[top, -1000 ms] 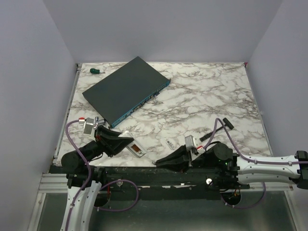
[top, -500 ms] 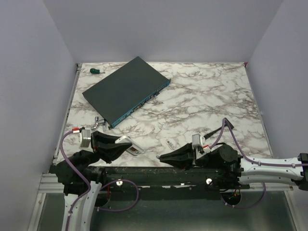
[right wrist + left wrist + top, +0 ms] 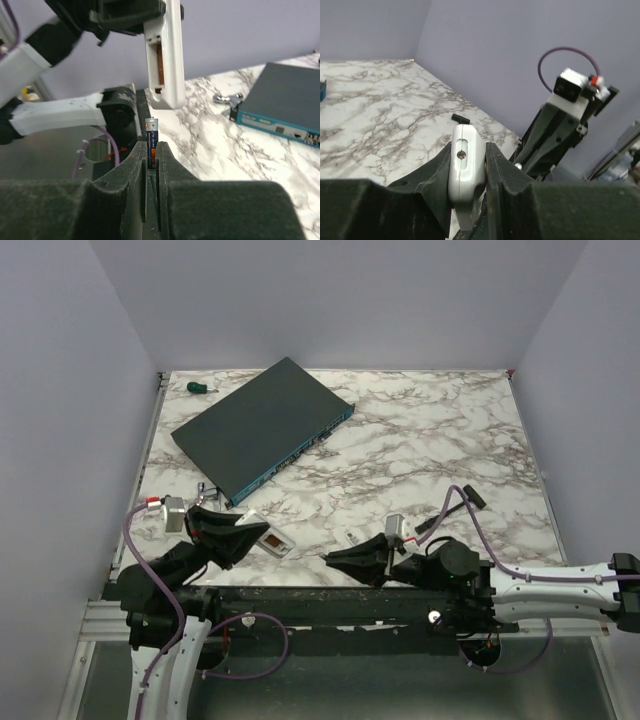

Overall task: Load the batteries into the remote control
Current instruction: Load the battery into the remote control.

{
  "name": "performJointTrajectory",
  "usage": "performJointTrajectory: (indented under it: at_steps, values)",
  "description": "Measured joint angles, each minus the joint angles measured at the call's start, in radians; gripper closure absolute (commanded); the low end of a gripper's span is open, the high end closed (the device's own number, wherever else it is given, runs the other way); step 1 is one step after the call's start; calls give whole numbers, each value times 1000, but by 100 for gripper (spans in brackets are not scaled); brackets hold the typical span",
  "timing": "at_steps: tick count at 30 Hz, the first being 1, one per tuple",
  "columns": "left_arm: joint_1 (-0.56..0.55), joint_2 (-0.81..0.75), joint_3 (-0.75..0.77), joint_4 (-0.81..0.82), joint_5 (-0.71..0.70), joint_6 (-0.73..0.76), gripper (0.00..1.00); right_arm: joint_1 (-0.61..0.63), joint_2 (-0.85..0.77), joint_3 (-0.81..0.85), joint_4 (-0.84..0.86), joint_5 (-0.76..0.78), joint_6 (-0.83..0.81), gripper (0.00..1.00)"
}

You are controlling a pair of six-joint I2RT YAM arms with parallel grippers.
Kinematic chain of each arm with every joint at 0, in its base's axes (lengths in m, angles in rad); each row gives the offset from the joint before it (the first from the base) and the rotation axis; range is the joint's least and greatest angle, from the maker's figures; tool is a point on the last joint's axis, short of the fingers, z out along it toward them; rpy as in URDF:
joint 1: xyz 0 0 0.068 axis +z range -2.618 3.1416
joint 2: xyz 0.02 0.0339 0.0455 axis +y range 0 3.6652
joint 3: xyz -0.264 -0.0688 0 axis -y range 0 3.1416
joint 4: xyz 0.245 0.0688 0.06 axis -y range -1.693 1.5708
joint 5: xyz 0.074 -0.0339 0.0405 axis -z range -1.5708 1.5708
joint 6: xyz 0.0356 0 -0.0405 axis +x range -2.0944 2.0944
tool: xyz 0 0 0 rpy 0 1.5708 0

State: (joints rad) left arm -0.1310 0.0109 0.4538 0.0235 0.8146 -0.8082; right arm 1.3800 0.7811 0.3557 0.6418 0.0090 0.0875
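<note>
The remote control (image 3: 465,162) is a slim white handset, and my left gripper (image 3: 468,167) is shut on its sides, holding it above the table's near edge. In the right wrist view the remote control (image 3: 165,55) hangs upright with its battery slot open toward me. Just below and to the left of it stands a battery (image 3: 151,136), plus end up, with my right gripper (image 3: 151,150) shut on it. From above, the left gripper (image 3: 252,533) and the right gripper (image 3: 329,558) face each other a short way apart.
A big dark flat box (image 3: 262,425) with a blue edge lies at the back left. A small white piece (image 3: 355,537) lies on the marble near the right gripper. A black T-shaped tool (image 3: 462,504) lies at the right. A green item (image 3: 197,387) sits in the far left corner.
My left arm stayed almost in place with the remote control and re-angled it. My right gripper edged farther onto the table toward it with the battery.
</note>
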Motion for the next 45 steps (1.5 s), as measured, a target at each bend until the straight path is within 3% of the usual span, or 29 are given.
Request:
performJointTrajectory:
  at_steps: [6,10,13,28,45]
  values:
    - [0,43,-67,-136,-186,-169,100,0,181,58,0,82,-28,99]
    - [0,82,-215,-162,-219,-300,100,0,296,127,13,124,-36,99]
    - [0,67,-243,-244,-248,-345,100,0,337,152,47,151,-36,99]
    - [0,45,-194,-285,-273,-372,100,0,555,268,103,208,-21,99]
    - [0,46,-194,-314,-273,-383,100,0,669,332,95,293,-21,99]
